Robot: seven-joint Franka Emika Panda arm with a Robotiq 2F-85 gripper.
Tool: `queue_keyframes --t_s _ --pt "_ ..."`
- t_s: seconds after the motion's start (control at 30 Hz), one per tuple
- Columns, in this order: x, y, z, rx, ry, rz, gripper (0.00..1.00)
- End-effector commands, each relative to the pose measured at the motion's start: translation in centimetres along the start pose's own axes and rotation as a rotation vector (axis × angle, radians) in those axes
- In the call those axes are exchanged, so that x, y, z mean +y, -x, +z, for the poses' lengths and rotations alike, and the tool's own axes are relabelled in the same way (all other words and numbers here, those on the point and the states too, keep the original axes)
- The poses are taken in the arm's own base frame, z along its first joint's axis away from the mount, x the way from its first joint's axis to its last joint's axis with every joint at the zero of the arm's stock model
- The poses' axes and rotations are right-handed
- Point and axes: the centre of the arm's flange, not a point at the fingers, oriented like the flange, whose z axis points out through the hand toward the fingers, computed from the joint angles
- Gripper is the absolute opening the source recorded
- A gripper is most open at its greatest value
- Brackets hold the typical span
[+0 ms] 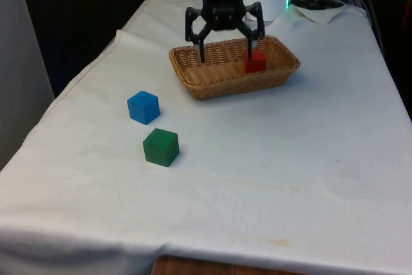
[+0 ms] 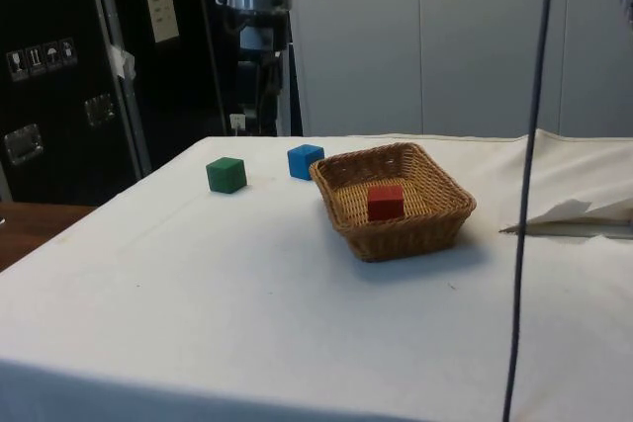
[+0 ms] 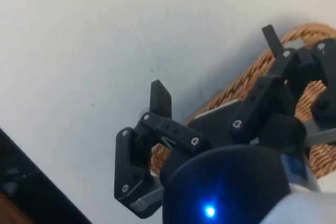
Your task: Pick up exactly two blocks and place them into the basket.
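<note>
One red block (image 1: 255, 62) is seen lying in the wicker basket (image 1: 212, 85), upper centre of frame; the tool (image 1: 225, 48) is held above the cloth beside the basket, spread and empty. Blue block (image 1: 143, 107) and green block (image 1: 161, 147) are left on the tabletop (image 1: 290, 159), so one more is judged needed.

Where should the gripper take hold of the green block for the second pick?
From straight above, closing on two opposite flat side faces of the green block. It sits flat on the cloth with open space all round; the blue block stands apart, so the open gripper should fit.

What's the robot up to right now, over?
Gripper open, empty, above cloth beside basket. Red block inside. Blue block, green block on cloth. Nothing blocking.
</note>
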Motion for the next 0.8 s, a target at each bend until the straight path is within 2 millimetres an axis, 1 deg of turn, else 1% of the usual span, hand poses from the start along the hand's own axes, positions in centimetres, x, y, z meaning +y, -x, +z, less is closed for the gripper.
queue_keyframes --t_s 0.0,0.07,0.17,0.33,0.37,0.4,0.47,0.67,0.7,0.77 --pt "0.3 -0.3 0.0 -0.002 -0.007 0.001 1.0" --pt "0.5 -0.5 0.2 0.003 0.007 0.002 1.0" --pt "1.5 -1.2 0.2 -0.006 0.011 0.006 1.0" --pt "2.5 -2.0 0.5 -0.01 0.024 0.015 1.0" --pt "2.2 -1.9 0.3 -0.006 0.03 0.013 1.0" --pt "2.9 -2.3 0.9 -0.009 0.027 0.018 1.0" --pt "3.1 -2.5 1.2 -0.009 0.028 0.019 1.0" --pt "4.6 -3.5 3.6 -0.003 0.022 0.029 1.0" --pt "4.5 -3.4 3.3 -0.006 0.03 0.031 1.0" --pt "5.2 -4.0 4.6 0.001 0.018 0.034 1.0"
